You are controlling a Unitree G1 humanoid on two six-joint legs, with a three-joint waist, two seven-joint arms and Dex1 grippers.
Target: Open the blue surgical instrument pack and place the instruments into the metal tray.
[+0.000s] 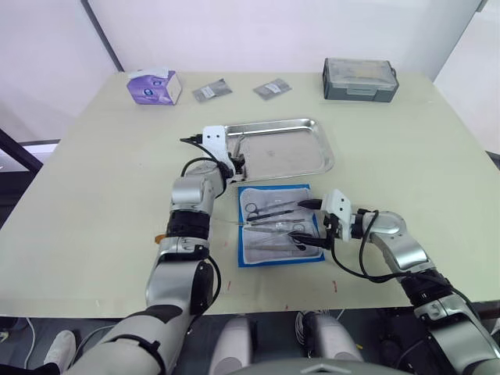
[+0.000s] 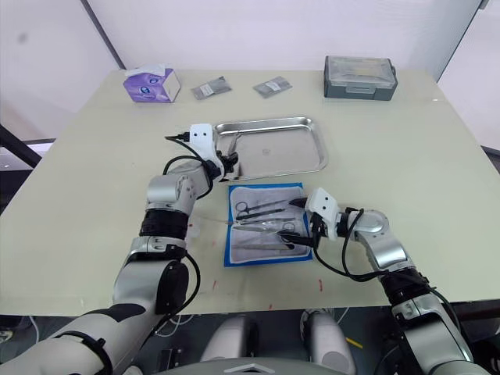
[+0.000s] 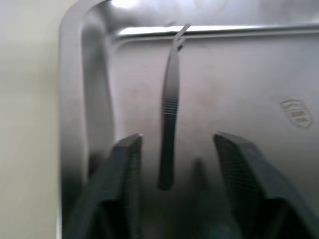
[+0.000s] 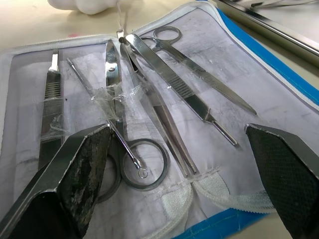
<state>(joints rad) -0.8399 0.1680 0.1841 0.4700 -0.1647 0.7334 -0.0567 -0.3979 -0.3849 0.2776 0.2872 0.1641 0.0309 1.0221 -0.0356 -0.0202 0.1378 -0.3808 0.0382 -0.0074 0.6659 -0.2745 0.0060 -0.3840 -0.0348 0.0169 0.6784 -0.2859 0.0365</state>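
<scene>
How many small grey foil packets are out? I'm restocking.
2, both on the table's far side: one foil packet nearer the purple tissue box, the other toward the dark grey box.

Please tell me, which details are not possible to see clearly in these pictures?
- Lower end of the thin silver tweezers in the shiny steel tray: left wrist view, blurred between the open left gripper.
- Tool count in the open blue pack: right wrist view, the open right gripper's fingers cover some.
- Contents of the dark grey plastic box: too small.
</scene>
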